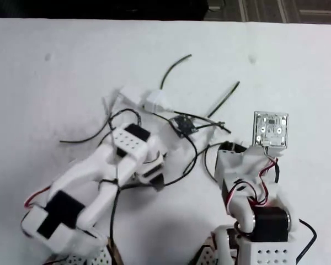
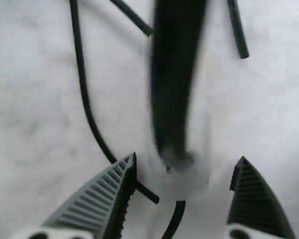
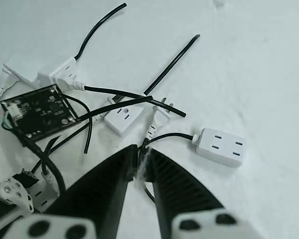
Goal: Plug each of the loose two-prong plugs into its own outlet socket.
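In the left wrist view my left gripper is open just above the table. A thick, blurred black cord runs down between its fingers and ends at a pale blurred shape that I cannot identify. In the high view this gripper is at the table's middle. My right gripper is shut, and a black cord passes beneath its tips. Just beyond them lies a white two-prong plug. White outlet blocks lie around it. Two more white blocks show in the high view.
A black circuit board on the left arm sits above the tangled cords. Loose black cord ends reach toward the far side. A white square plate sits on the right arm. The table is white.
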`<state>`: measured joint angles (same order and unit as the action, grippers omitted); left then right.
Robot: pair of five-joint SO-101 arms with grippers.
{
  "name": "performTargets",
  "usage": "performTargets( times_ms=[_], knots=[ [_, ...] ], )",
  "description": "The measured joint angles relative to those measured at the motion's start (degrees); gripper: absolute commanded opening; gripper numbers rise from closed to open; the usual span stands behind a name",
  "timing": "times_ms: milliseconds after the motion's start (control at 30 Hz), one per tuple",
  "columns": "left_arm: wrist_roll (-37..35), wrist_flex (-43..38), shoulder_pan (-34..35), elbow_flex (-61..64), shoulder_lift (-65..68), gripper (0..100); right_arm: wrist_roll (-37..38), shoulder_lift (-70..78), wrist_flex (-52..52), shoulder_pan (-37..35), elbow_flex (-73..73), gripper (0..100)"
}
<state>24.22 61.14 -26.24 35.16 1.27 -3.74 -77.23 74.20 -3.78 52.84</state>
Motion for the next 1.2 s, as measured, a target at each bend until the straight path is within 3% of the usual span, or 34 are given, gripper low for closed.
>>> performTargets(
  times_ms=[233,467,733,1033,1200],
  knots=[
    [-0.09,0.44,-4.40,-1.14,2.46,2,0.00,0.00,0.00,-0.09,0.00,1.7],
    [-0.09,7.03,-6.86,-4.75,0.18,2,0.00,0.00,0.00,-0.09,0.00,1.7],
    [2.46,8.44,6.86,-12.22,-9.93,2,0.00,0.35,0.00,-0.09,0.00,1.7],
    [6.59,6.15,19.87,-23.82,-1.41,3,0.00,0.35,0.00,-0.09,0.26,1.7],
    [6.59,6.51,22.33,-29.80,8.70,21,0.00,0.62,0.00,-4.48,2.37,1.7]
  ],
)
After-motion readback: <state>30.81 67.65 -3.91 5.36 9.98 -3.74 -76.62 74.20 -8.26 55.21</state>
